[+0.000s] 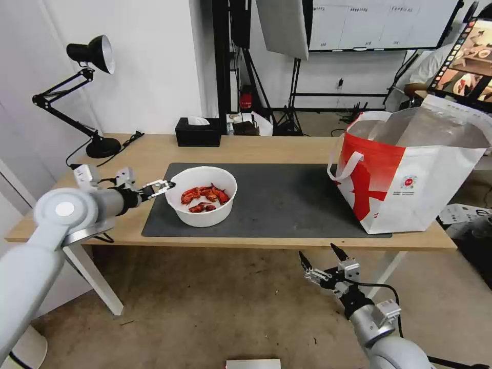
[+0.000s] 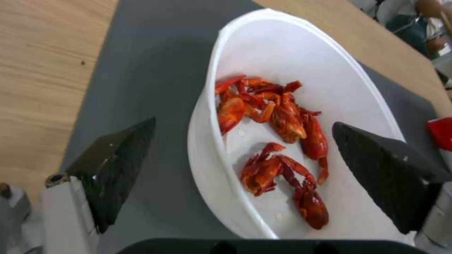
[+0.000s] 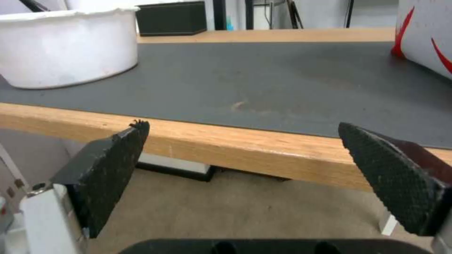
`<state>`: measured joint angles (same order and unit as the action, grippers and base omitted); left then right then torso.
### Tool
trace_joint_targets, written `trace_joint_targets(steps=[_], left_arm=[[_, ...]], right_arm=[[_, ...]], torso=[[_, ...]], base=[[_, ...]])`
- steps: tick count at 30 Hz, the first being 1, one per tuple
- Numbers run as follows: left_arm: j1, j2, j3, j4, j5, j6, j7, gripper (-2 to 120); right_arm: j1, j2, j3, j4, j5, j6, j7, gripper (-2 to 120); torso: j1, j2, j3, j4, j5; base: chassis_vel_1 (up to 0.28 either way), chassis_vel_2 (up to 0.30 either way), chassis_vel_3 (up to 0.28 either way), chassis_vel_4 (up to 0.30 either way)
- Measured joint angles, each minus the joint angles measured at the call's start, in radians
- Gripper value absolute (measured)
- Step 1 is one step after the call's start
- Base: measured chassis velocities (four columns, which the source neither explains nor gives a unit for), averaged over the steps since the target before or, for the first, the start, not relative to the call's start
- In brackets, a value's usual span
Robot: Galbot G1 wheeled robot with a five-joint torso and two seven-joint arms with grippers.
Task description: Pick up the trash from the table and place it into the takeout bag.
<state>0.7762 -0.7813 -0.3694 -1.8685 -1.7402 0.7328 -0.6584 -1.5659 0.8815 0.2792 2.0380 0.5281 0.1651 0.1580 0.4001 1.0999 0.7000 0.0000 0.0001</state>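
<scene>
Nearly at the white bowl (image 2: pixel 301 70) on the left of the dark mat (image 1: pixel 287 200), left gripper (image 1: pixel 163 185) wide open around its near-left rim, holding nothing, right gripper (image 1: pixel 324 259) open below the table (image 1: pixel 287 146): maybe tipped, scraps spilled.

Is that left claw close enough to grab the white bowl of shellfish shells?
Probably yes. The left gripper is open at the white bowl's rim, one finger outside the wall, the other over the red shellfish scraps. Nothing blocks it.
</scene>
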Motion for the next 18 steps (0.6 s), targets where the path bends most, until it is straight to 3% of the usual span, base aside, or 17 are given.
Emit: trace_joint_targets(steps=[11,16,18], left_arm=[[-0.096,-0.032,0.128,0.087,0.057,0.006,-0.03,100],[-0.122,-0.038,0.166,0.104,0.054,0.005,-0.075,89],[-0.14,-0.04,0.189,0.11,0.049,0.005,-0.101,76]], right_arm=[[0.0,0.0,0.0,0.0,0.0,0.0,0.0,100],[0.0,0.0,0.0,0.0,0.0,0.0,0.0,100],[0.0,0.0,0.0,0.0,0.0,0.0,0.0,100]], torso=[[0.0,0.0,0.0,0.0001,-0.0001],[0.0,0.0,0.0,0.0001,0.0],[0.0,0.0,0.0,0.0,0.0]], base=[[0.0,0.0,0.0,0.0],[0.0,0.0,0.0,0.0],[0.0,0.0,0.0,0.0]])
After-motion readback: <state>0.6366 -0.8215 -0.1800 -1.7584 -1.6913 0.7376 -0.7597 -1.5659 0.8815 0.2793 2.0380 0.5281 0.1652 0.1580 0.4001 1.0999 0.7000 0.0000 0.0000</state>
